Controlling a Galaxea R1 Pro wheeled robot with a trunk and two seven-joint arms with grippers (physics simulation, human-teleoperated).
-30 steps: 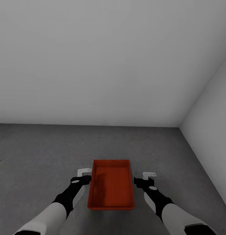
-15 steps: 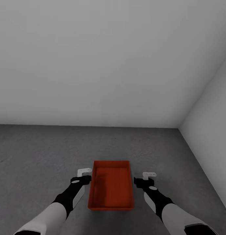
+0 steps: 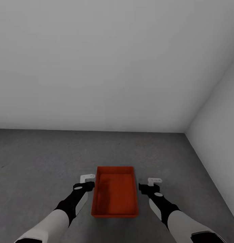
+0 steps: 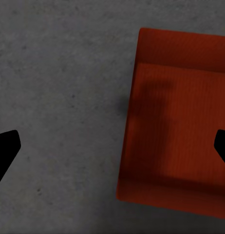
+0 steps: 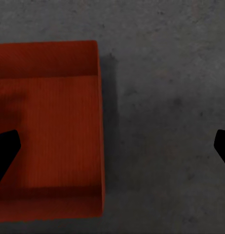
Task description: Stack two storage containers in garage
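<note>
Starting at your fingers: both grippers are spread wide and hold nothing. The left gripper sits just beside the bin's left wall, the right gripper just beside its right wall, each apart from the red plastic. In the left wrist view the dark fingertips stand at the far edges of the picture, with the bin under the span between them and bare concrete under the rest. In the right wrist view it is the same: fingertips far apart, the bin below, grey floor beside it.

Working outward, the bin rests flat and upright on the dark grey floor, its open top facing up and its inside empty. It sits between your two forearms, well short of the white back wall and away from the side wall at the right.

As for progress, you look to have one bin set down in the garage, which would cover the bottom half of the stack. A second bin is nowhere on this stretch of floor, so what remains is likely the larger part: fetching the other one from the living room and lowering it squarely on top of this one. Whether it is already somewhere in the garage, you cannot tell from here.
</note>
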